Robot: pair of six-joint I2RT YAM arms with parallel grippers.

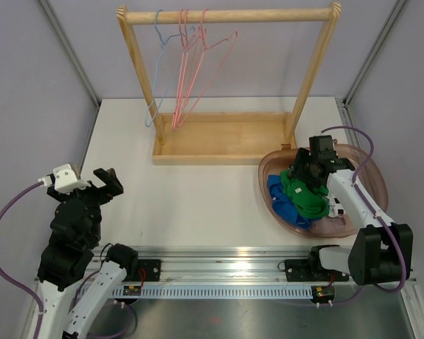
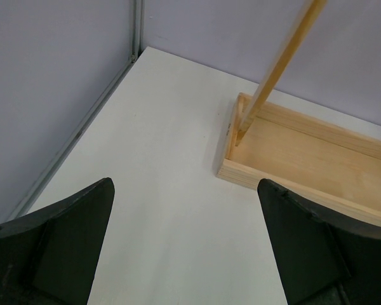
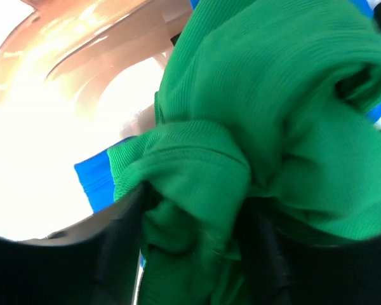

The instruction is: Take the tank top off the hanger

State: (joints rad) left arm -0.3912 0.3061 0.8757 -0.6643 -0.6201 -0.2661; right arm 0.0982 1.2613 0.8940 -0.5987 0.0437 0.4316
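A crumpled green tank top (image 1: 307,194) lies in the pink basin (image 1: 371,187) at the right, on top of a blue garment (image 1: 279,201). My right gripper (image 1: 297,173) is down in the basin on it. In the right wrist view a fold of the green tank top (image 3: 273,95) sits between the parted fingers (image 3: 114,254) of my right gripper (image 3: 197,254). Several bare wire hangers (image 1: 191,78) hang on the wooden rack's rod (image 1: 226,14). My left gripper (image 1: 102,185) hovers open and empty over the table's left side, also seen in the left wrist view (image 2: 187,248).
The rack's wooden tray base (image 1: 222,141) stands at the back middle, its near left corner (image 2: 241,171) ahead of my left gripper. Grey walls close the table at left, right and back. Blue cloth (image 3: 95,181) shows under the green.
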